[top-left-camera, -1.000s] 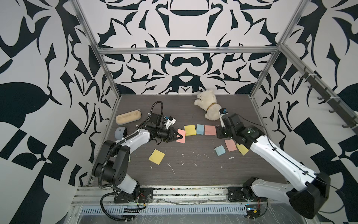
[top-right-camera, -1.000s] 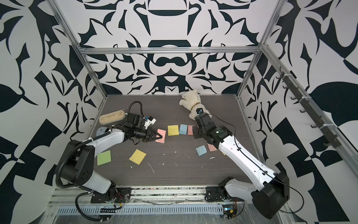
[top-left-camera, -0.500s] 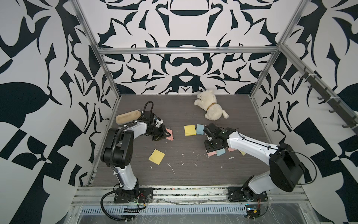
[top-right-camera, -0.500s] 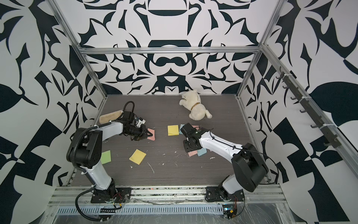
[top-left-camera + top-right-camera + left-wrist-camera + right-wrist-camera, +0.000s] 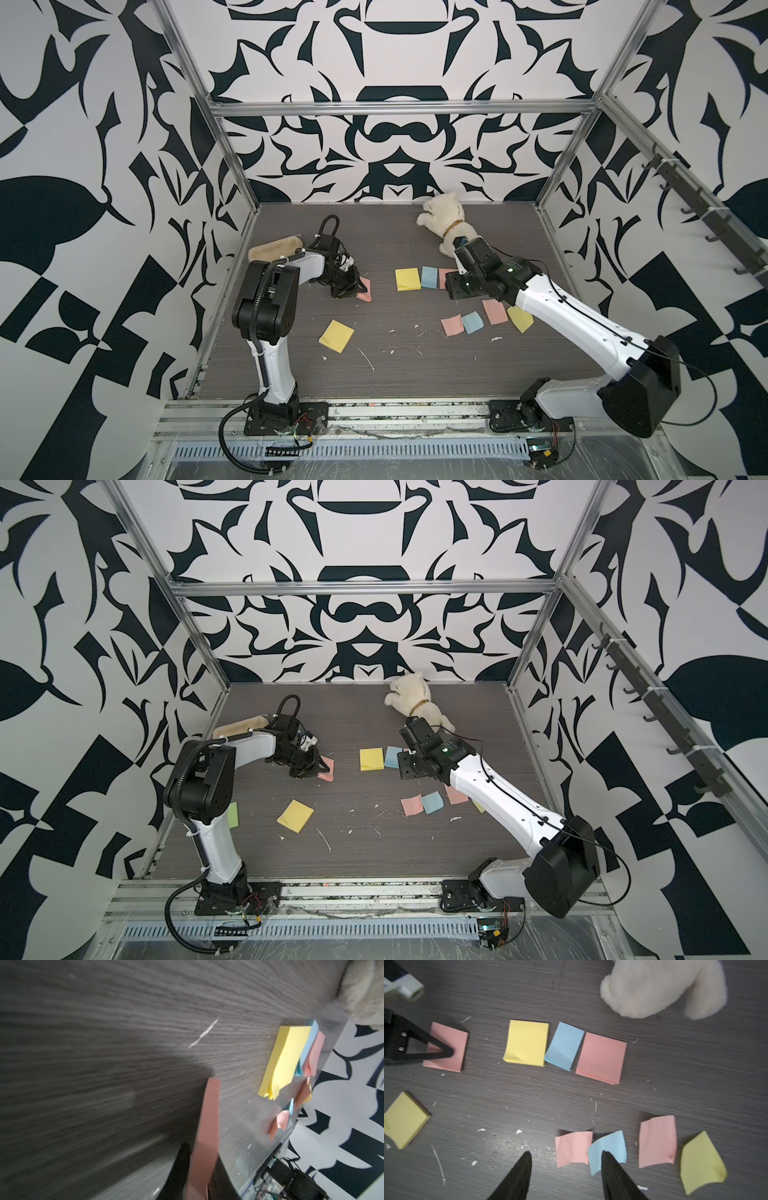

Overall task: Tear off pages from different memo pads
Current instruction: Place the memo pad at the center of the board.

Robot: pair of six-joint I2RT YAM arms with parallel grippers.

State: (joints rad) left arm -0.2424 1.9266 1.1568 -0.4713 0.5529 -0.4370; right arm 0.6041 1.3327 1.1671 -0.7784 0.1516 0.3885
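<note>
Grey table (image 5: 415,374): right arm (image 5: 561,307) half-hides 1 pink memo pad (image 5: 444,274).

I see my left arm (image 5: 266,299) folded low, the left gripper (image 5: 352,289) pinching a pink memo pad, while my right arm (image 5: 573,316) reaches forward, the right gripper (image 5: 566,1156) facing down with jaws spread wide.

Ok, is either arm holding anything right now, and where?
The left fingers pinch a pink memo pad by one edge; the right fingers are open, holding nothing.
</note>
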